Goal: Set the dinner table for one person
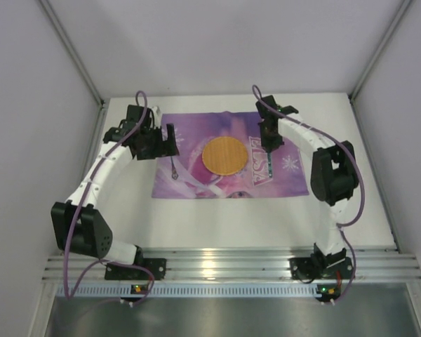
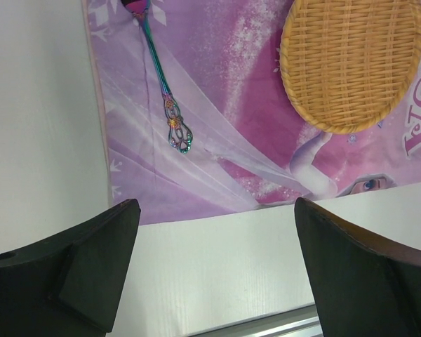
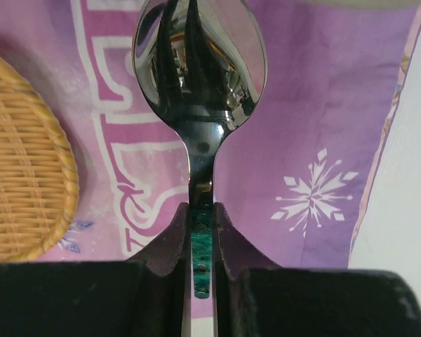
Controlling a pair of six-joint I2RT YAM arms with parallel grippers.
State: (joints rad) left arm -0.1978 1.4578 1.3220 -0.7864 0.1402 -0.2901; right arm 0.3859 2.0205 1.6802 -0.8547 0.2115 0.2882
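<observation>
Step in hand, by the look of it: laying the spoon [image 3: 200, 63] down R of the wicker plate [image 1: 223, 156]. Pinched tight by its teal handle in the R gripper [image 3: 200, 210], bowl pointing away, over the purple placemat [image 1: 281, 179] betw. plate and mat's R edge. Spread wide and holding nothing on the other side: the L gripper [image 2: 214, 207], hovering over the mat's L edge, apart from the ornate-handled utensil [image 2: 170, 116] lying on the mat L of the plate. Prob. a fork, but can't say w/ its head cut off at the frame edge. Under it all, the dinner table [image 1: 231, 221]: white top carrying the mat around its middle, bare on the near side.

To do it well:
- Lower straight down, no swing toward the plate rim.
- Line the handle up parallel w/ the mat's R edge.
- Get the handle flat on the cloth before letting go; otherwise likely to rock on that rounded bowl.
- Open just enough, then lift vertically to avoid dragging it askew.
- Leave the L arm parked clear.
</observation>
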